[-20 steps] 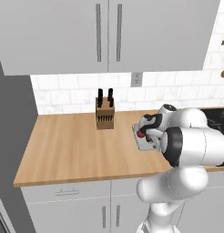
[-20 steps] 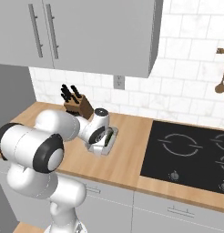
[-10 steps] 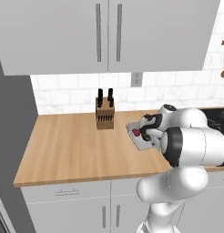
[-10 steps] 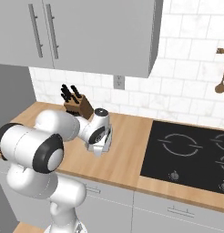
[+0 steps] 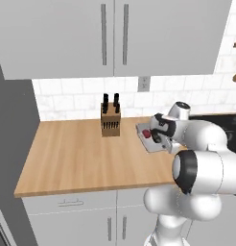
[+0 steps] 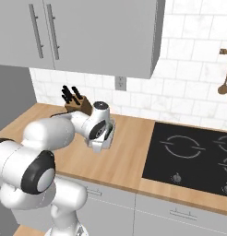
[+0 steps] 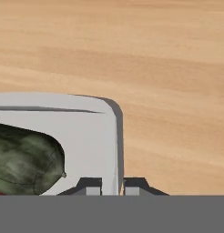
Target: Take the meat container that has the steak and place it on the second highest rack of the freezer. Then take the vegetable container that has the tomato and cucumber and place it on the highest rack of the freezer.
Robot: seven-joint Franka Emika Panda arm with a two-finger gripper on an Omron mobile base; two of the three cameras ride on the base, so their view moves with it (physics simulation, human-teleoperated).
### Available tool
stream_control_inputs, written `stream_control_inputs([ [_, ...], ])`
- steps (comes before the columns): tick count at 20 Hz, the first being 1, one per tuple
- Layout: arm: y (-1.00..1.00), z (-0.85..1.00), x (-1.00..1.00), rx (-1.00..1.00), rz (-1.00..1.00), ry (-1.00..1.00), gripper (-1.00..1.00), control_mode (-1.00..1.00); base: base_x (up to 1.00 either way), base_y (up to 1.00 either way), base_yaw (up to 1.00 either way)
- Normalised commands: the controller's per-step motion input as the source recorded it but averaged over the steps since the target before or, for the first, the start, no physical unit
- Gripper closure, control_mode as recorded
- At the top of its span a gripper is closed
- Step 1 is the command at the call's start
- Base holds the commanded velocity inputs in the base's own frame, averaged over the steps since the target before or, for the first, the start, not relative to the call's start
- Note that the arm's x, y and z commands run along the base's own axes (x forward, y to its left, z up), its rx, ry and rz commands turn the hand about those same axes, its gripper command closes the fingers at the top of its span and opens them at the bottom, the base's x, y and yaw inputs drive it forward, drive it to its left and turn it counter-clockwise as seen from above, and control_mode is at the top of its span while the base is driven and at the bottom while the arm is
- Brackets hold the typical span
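gripper point(image 7: 111, 185) pinching the rim of the grey tray point(image 7: 93, 129), one finger inside and one outside, green cucumber point(image 7: 25, 161) lying in the tray beside it, tomato point(image 5: 147, 133) in there too, tray just above the wood counter point(image 5: 72, 156), knife block point(image 5: 110, 122) near behind it

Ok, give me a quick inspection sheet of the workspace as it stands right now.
Surface: wooden counter, bare wood around the tray.
Job's things: vegetable container, grey tray; cucumber inside; tomato in it.
Clutter: knife block at the back wall.
Gripper: gripper straddles the tray's side wall, one fingertip on each side, shut on it.
Cables: nothing seen.
Surroundings: cooktop, wall cabinets, outlet, hanging wooden spoons.
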Motion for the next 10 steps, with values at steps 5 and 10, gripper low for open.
stream_control_inputs([
  [5, 0.18, 0.75, -0.25, -0.03, -0.16, 0.0, 1.0, -1.0, 0.0, 0.0, 0.0],
  [10, 0.08, 0.55, -0.42, 0.0, -0.14, 0.0, 1.0, -1.0, 0.0, 0.0, 0.0],
])
